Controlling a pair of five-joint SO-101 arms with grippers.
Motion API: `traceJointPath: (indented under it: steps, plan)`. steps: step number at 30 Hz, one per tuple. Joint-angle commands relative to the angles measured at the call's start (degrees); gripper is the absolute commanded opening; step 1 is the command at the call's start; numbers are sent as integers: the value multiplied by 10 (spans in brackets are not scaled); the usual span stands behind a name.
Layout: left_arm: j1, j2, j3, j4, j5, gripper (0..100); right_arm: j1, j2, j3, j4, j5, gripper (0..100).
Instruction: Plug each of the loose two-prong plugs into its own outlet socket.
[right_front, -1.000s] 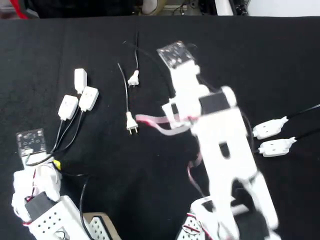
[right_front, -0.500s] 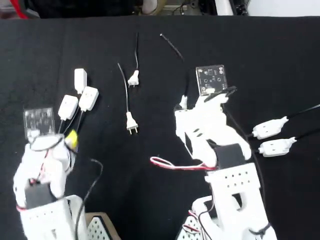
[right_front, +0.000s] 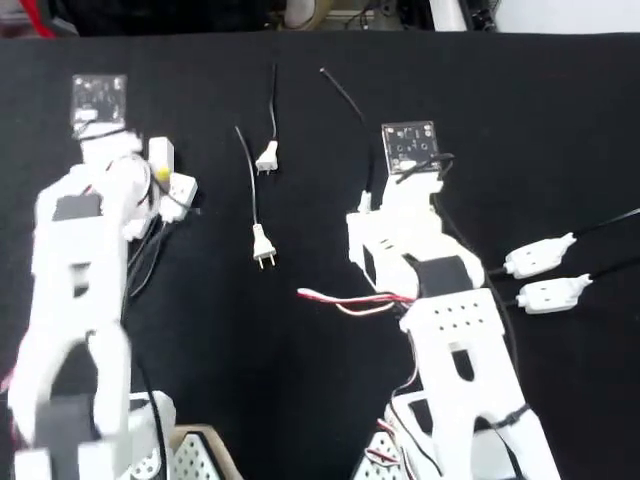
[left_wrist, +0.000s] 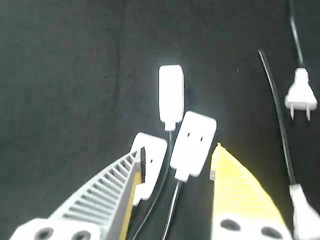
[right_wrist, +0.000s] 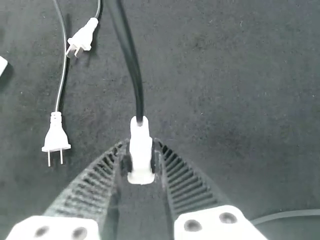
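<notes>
In the right wrist view my right gripper (right_wrist: 141, 150) is shut on a white two-prong plug (right_wrist: 141, 159), whose black cord (right_wrist: 131, 65) runs away across the cloth. From above, that gripper (right_front: 365, 212) sits mid-table. Two loose white plugs (right_front: 267, 157) (right_front: 262, 246) lie to its left; the wrist view shows them too (right_wrist: 81, 40) (right_wrist: 55, 138). My left gripper (left_wrist: 179, 150) is open, its fingers on either side of the middle white outlet socket (left_wrist: 193, 141) in a cluster of three (right_front: 160, 155). Two more sockets (right_front: 540, 256) (right_front: 551, 293) lie at the right.
The black cloth table (right_front: 560, 120) has open room at the far right and the near middle. Black cords (right_front: 140, 265) trail from the left sockets toward the left arm's base. Red and white wires (right_front: 345, 300) hang off the right arm.
My left arm has stretched forward from near its base to the left socket cluster. My right hand turned nearly in place with the plug in its fingers, then held.
</notes>
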Motion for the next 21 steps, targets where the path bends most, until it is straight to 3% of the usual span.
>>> traceJointPath:
  steps: [1, 10, 21]
  plan:
    - [12, 138, -92, -63, 28, 224, 9, 8, -7, -18, -5, 11]
    - [9, 386, -298, -96, 28, 224, 9, 11, -1, -34, -2, 11]
    - [9, 427, -333, -100, 25, 223, 14, 11, 9, -48, 0, 11]
